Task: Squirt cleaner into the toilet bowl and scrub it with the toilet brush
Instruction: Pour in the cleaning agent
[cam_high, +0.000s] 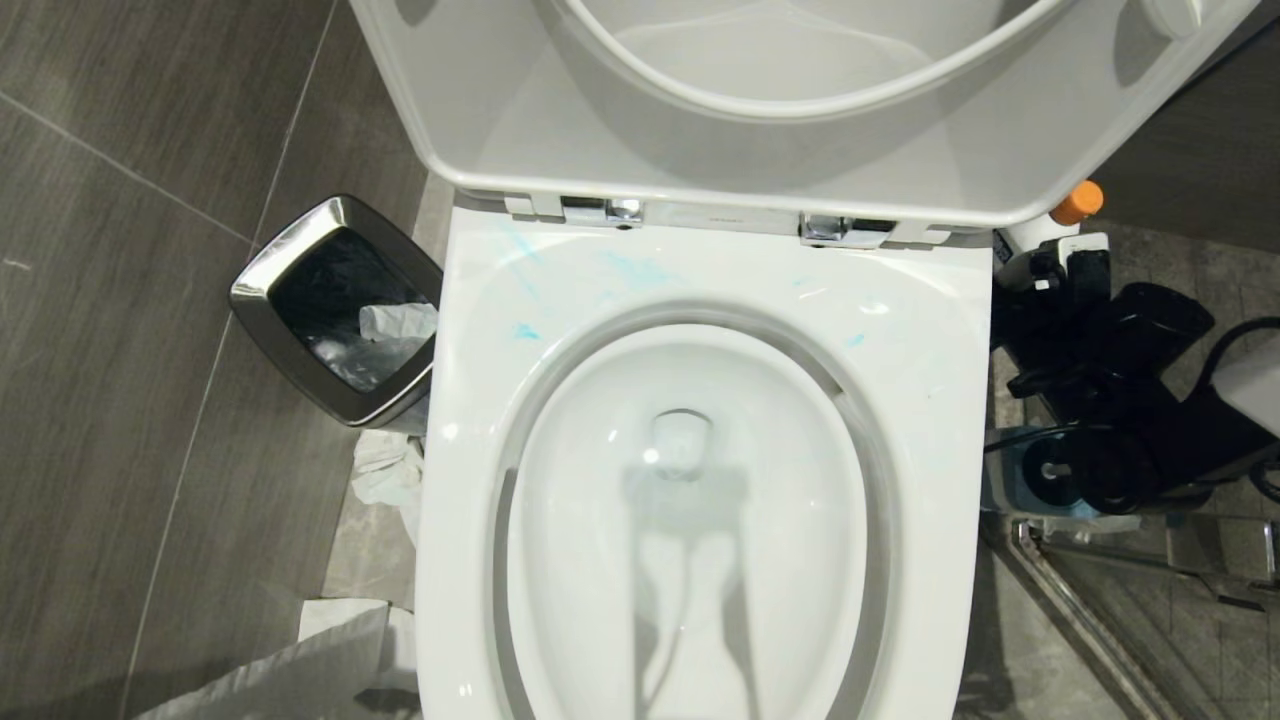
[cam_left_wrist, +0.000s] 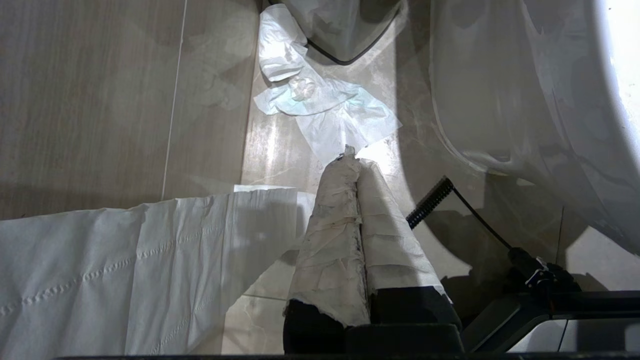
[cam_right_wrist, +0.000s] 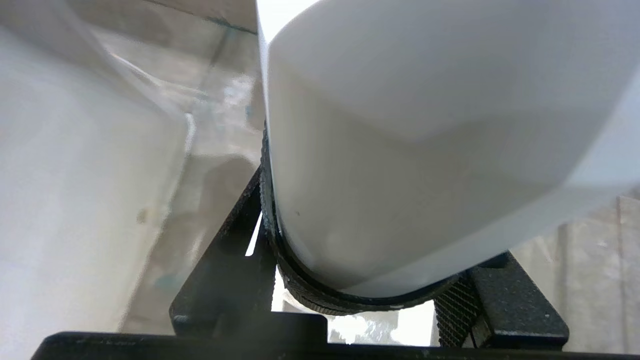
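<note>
Between the R gripper's (cam_right_wrist: 360, 260) jaws sits the cleaner bottle (cam_right_wrist: 400, 150), its white body clamped side-on w/ the ribbed pads on both flanks, so it's gripping, not loose. From the head cam, the gripper (cam_high: 1060, 275) and bottle (cam_high: 1035, 238) are just beyond the far-right corner of the toilet bowl (cam_high: 940, 400), right beside the raised lid, not over the basin yet. Bottle's long axis runs roughly upright, orange cap (cam_high: 1077, 203) topmost, tipped a bit to the far right, i.e. nozzle aimed away from the bowl. To do this step well, I'd judge: bring it left over the open basin, tip the cap down toward the inner wall under the rim, squeeze only once it's inside the rim line, since blue smears (cam_high: 640, 270) already lie on the flat far rim. Keep clear of the lid edge on the swing. Nearer on the right stands a blue-grey holder (cam_high: 1005, 470); brush handle itself I can't make out. L gripper (cam_left_wrist: 350, 155) is parked low at the near left, paper-wrapped fingers shut together, over floor w/ crumpled tissue (cam_left_wrist: 325, 110). Chrome bin (cam_high: 300, 260) sits left of the bowl.
</note>
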